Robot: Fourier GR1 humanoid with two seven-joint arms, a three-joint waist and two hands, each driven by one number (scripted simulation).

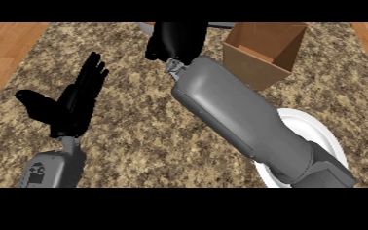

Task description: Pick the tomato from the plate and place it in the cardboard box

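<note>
Across the frame, speckled brown granite counter (144, 141). Grey right forearm (237, 117) crosses round white plate (320, 136), black right hand (176, 41) just left of open brown cardboard box (251, 70); grasp cannot be told, tomato hidden. Black left hand (75, 102) rests open at left.
</note>
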